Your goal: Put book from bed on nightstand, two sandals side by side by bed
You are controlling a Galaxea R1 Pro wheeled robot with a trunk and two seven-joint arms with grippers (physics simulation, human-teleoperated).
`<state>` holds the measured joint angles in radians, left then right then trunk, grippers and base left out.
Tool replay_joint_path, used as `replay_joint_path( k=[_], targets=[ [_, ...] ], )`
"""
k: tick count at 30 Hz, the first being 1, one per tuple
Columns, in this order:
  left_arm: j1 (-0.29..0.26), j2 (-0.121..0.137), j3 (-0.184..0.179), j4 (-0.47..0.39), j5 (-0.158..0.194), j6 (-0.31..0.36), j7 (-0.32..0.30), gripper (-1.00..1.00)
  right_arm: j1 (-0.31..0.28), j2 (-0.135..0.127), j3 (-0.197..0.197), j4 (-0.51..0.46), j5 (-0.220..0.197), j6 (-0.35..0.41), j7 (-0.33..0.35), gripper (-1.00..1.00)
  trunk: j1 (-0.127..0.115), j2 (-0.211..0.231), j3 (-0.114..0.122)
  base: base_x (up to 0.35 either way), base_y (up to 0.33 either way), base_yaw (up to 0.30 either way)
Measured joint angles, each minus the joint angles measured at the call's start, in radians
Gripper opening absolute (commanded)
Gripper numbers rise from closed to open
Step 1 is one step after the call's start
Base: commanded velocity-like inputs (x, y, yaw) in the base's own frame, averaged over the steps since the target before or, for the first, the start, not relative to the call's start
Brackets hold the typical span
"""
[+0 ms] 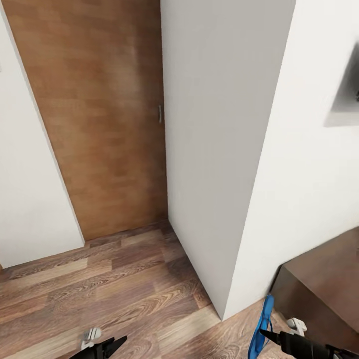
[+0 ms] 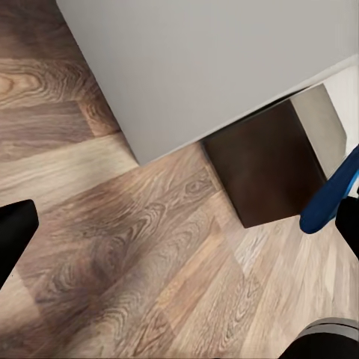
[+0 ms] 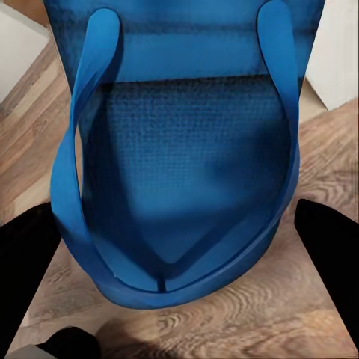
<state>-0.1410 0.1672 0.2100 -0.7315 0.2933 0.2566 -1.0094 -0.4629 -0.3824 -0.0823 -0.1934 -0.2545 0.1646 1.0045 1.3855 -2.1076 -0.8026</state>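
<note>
- A door (image 1: pixel 99 114) stands at the back left, set between a wall at the far left and a wall corner (image 1: pixel 219 164) jutting forward in the middle.
- The floor (image 1: pixel 114 294) runs before the door and the corner.
- A nightstand (image 1: pixel 324 284) sits low at the right, against the wall.
- A sandal (image 1: pixel 263 324) hangs between the corner and the nightstand, in the right gripper (image 1: pixel 267 336).
- The left gripper (image 1: pixel 112 345) sits over the floor at the bottom left.

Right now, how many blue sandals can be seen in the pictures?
1. The sandal hangs in the right gripper, above the wood floor beside the white wall corner. The second sandal may be elsewhere, outside these views.
</note>
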Motion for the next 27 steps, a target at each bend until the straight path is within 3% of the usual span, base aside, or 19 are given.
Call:
replay_joint_path(
  k=[11,16,27],
  targets=[
    [0.0,0.0,-0.001,0.0,0.0,0.0,0.0,1.0,0.0,0.001,0.0,0.0,0.001,0.0,-0.001,-1.0,0.0,0.0,0.0,0.008,0.0,-0.244],
    [0.0,-0.001,-0.002,0.0,0.0,0.0,0.009,1.0,0.0,0.001,0.0,0.0,0.001,0.0,-0.001,-1.0,0.0,0.0,0.0,0.179,0.0,-0.206],
    [0.0,-0.001,-0.002,0.0,0.0,0.0,0.035,1.0,0.0,0.002,0.0,0.0,0.002,0.0,-0.001,-1.0,0.0,0.0,0.0,0.114,0.0,-0.041]
  ],
)
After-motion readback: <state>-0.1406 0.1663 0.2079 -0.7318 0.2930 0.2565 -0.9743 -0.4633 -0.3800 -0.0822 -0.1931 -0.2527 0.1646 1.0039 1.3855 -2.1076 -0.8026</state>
